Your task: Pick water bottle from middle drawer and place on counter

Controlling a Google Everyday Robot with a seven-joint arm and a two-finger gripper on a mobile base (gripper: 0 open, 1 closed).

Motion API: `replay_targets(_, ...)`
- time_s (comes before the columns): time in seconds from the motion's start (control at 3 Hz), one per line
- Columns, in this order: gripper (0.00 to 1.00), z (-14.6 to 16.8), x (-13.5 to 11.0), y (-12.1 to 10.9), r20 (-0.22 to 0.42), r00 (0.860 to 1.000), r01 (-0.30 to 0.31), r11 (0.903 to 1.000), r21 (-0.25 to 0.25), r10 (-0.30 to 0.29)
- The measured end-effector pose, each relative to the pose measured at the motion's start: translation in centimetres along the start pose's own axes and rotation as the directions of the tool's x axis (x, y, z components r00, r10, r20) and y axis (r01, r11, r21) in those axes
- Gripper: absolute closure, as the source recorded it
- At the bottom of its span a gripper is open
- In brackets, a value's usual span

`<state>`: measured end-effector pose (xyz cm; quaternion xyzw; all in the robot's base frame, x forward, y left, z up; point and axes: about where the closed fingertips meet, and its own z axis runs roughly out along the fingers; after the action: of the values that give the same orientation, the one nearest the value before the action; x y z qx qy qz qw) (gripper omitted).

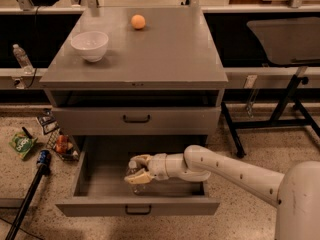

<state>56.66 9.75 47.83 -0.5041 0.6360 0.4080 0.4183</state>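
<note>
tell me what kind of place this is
Likely a robot test lab or workshop: a grey metal drawer cabinet on speckled floor, metal-framed benches behind, and the gripper inside the open middle drawer at the water bottle.

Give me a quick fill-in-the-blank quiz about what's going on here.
The gripper is at the water bottle inside the middle drawer, which stands ____.
On the counter sits a bowl coloured ____.
The small ball on the counter is coloured ____.
Missing words: open, white, orange.
</note>
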Motion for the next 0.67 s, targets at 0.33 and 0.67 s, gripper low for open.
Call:
replay_targets(0.33, 0.65, 0.2, 0.4, -0.3, 0.011, 1.000, 0.002, 0.9999, -0.014, -0.002)
replay_targets(0.67, 0.88, -2.0, -2.0, -0.5, 0.042, 0.999, -0.002, 0.9994, 0.033, 0.000)
